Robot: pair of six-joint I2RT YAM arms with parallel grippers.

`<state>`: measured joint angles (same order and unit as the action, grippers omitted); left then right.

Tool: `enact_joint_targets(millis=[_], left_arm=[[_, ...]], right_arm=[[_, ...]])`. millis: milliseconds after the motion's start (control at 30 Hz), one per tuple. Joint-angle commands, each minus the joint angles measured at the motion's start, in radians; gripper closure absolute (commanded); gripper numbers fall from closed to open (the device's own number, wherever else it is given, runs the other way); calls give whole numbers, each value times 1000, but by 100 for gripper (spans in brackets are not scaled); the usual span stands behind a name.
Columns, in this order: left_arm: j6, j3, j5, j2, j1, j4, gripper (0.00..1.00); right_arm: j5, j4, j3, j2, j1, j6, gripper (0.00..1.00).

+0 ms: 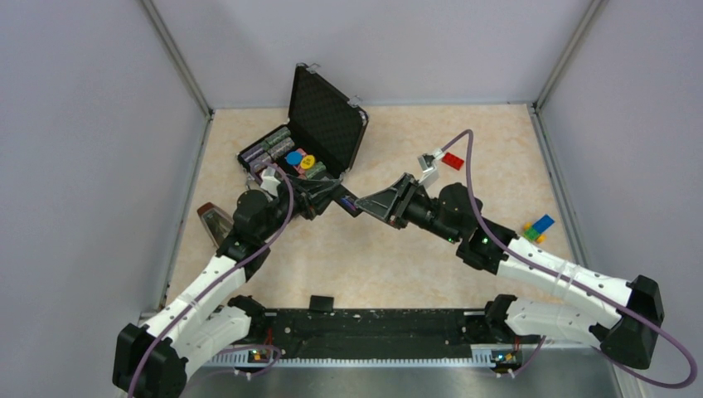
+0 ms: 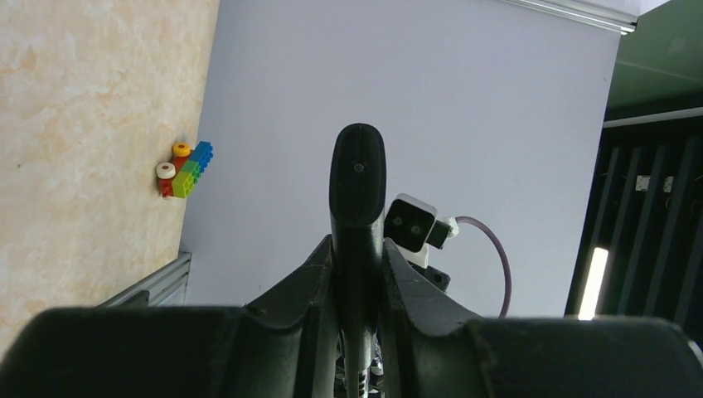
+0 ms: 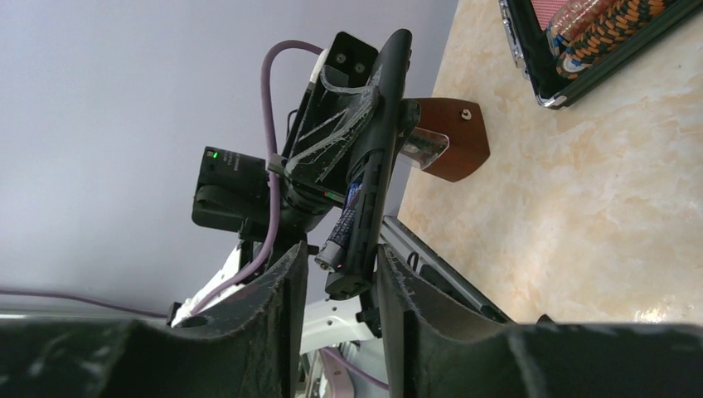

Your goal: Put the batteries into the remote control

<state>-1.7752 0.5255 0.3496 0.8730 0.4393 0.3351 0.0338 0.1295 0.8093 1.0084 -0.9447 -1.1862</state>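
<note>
On the left of the desk [image 1: 390,261], a brown wedge-shaped piece [image 1: 215,222] lies beside the left arm. Behind it stands the open black foam-lined case [image 1: 327,116], with striped chip stacks [image 1: 273,145] in its tray. The left end effector [image 1: 322,197] is raised in front of the case and pressed together on the remote control [image 1: 348,204], which is held in the air between the two arms. The right wrist view shows a slim battery [image 3: 344,220] tilted in the remote's back, its near end sticking out of the recess. The right end effector [image 3: 341,253] flanks the remote's near end, with a narrow gap on the battery side, and I cannot tell whether it pinches. A red brick [image 1: 453,160] and a cluster of coloured bricks [image 1: 537,228] lie further right.
</note>
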Motion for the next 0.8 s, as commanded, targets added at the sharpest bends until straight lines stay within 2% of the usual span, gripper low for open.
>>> enact_joint_targets(millis=[0,367,567,700,767], left_arm=[[-6,41,-4,-11,4,40,100],[8,32,19,-13,5,72,100],[65,31,46,-4,5,147,100],[184,53,55,-6,4,133,100],[263,68,58,-9,5,99,100]], right_arm=[[-16,16,16,0,-14,23,69],[-15,-9,37,27,-14,17,82],[-8,-17,39,37,-15,1,84],[-5,-37,41,36,-14,-8,83],[-2,-40,35,33,-14,-16,78]])
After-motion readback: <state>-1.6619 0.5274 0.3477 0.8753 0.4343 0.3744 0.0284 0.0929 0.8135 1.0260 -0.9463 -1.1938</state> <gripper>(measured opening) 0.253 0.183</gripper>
